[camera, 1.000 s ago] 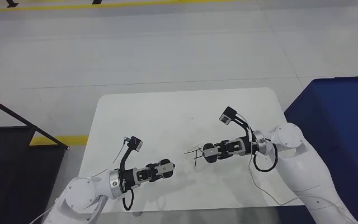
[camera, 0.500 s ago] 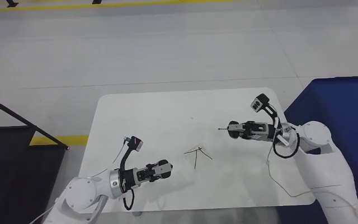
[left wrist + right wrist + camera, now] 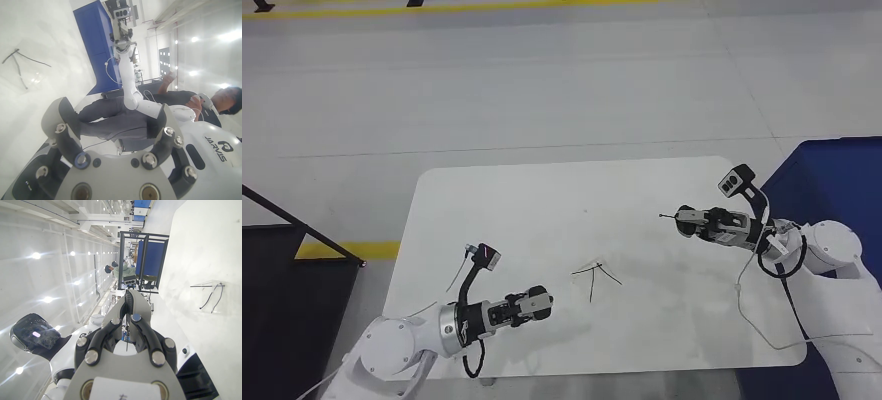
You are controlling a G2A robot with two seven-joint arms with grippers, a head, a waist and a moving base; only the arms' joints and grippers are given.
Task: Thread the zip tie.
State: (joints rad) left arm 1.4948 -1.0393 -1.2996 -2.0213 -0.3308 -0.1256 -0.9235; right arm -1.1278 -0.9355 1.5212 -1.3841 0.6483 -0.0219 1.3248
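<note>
Holding zip tie (image 3: 129,304) in right claw (image 3: 129,292); spare ties (image 3: 593,272) well apart.

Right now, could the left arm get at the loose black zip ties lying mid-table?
Probably yes: the left gripper is open and empty, nothing stands between it and the zip ties, and the right gripper is far off.

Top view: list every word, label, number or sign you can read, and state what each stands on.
None can be read.
White table: no print.
Loose zip ties on it: no marks.
Right claw, shut on a held zip tie: any marking too small to read.
Yellow floor stripe: plain line, no lettering.
</note>
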